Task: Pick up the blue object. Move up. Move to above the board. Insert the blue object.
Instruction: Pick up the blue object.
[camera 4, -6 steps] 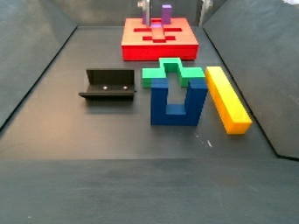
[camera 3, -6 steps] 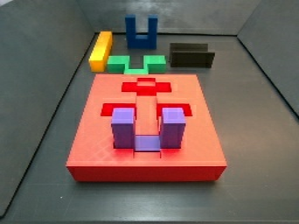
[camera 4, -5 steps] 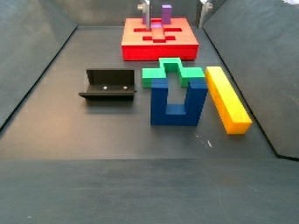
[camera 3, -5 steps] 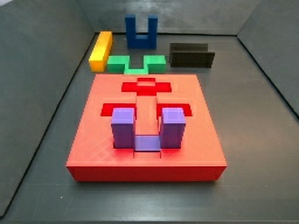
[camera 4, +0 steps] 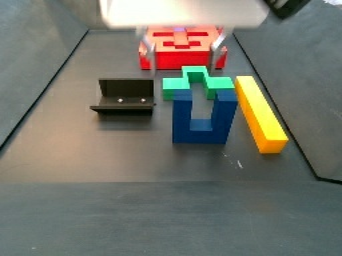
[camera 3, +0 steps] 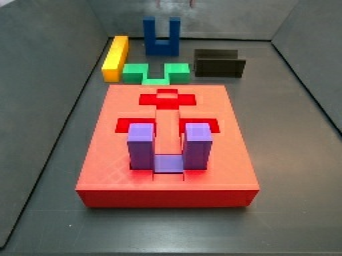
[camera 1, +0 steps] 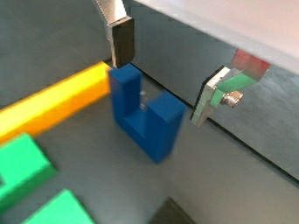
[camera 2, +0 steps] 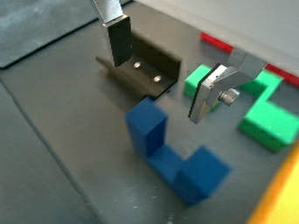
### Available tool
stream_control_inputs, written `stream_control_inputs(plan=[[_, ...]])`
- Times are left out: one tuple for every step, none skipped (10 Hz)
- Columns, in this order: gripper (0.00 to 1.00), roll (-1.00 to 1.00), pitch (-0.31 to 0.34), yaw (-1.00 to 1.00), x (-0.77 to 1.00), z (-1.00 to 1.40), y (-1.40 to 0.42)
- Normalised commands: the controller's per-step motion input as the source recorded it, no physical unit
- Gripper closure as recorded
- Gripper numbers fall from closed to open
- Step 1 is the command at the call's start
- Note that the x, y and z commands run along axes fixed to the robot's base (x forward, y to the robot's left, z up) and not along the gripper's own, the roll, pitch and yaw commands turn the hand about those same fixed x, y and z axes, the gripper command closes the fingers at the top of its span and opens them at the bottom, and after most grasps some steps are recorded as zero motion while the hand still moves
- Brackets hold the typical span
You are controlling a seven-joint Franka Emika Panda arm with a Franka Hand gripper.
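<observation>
The blue object [camera 4: 202, 110] was dark blue, the board [camera 3: 166, 150] red, the U-shaped block [camera 3: 166, 146] seated in it purple, the block [camera 4: 198, 85] behind the blue object green, the long bar [camera 4: 261, 112] yellow with an orange-toned side, and the fixture [camera 4: 124, 97] near-black. The gripper [camera 1: 165, 74], above the blue object in both wrist views, had silver fingers [camera 2: 118, 38] with dark pads, and the mount [camera 4: 181, 12] over the board in a side view was white. The floor [camera 4: 107, 155] and walls were plain dark grey, and the board's top carried a faint crosshatch pattern.
</observation>
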Motion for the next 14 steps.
stream_control_inputs(plan=[[0.00, -0.03, 0.000, -0.05, 0.36, -0.40, 0.23], [0.00, -0.11, -0.033, -0.06, 0.00, -0.24, 0.22], [0.00, -0.32, -0.126, -0.10, -0.22, -0.09, 0.27], [0.00, -0.44, -0.184, -0.07, -0.07, -0.08, 0.27], [0.00, -0.41, -0.180, -0.07, -0.04, -0.10, 0.23], [0.00, -0.31, -0.167, -0.04, 0.00, -0.11, 0.13], [0.00, -0.07, -0.059, 0.00, 0.03, -0.10, 0.00], [0.00, 0.01, 0.000, 0.00, 0.11, -0.14, -0.08], [0.00, 0.05, 0.000, 0.00, 0.10, -0.18, -0.09], [0.00, 0.05, 0.000, -0.01, 0.09, -0.21, -0.06], [0.00, 0.03, 0.000, -0.01, 0.08, -0.25, -0.02], [0.00, 0.04, 0.000, 0.00, 0.03, -0.29, 0.00], [0.00, 0.03, 0.000, 0.00, 0.00, -0.31, 0.00], [0.00, 0.00, 0.000, 0.00, 0.06, -0.27, 0.00]])
